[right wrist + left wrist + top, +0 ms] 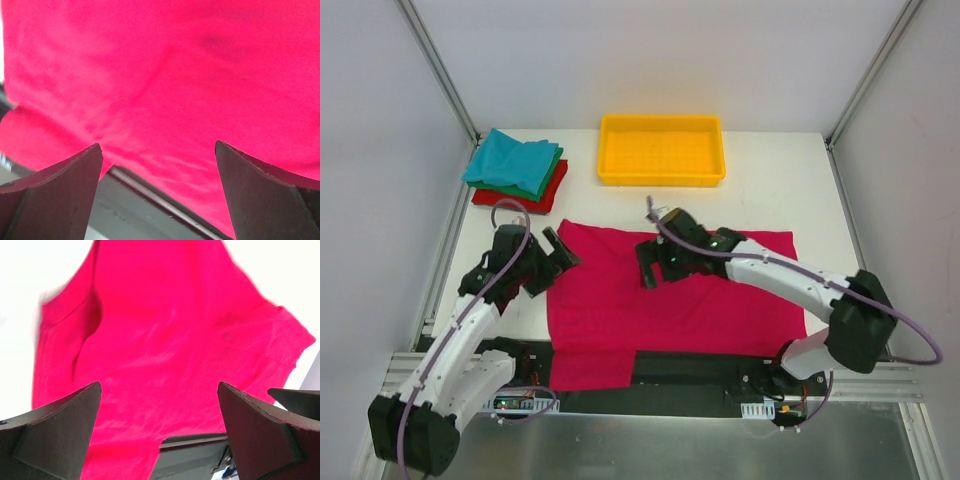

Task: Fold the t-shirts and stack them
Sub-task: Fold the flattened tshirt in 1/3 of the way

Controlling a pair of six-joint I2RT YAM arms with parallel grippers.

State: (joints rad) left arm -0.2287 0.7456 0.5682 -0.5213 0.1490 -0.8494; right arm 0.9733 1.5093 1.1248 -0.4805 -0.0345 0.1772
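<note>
Pink tee spread flat, long axis left-right. Left gripper wide open, empty, at tee's left edge. Right gripper wide open, empty, over tee's far middle. Folded stack beyond tee's far-left corner.

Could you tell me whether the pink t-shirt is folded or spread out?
Spread out: the pink t-shirt lies wide and flat on the table, covering far more area than the folded stack.

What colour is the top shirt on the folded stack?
Teal. The top shirt shows best in the top external view.
</note>
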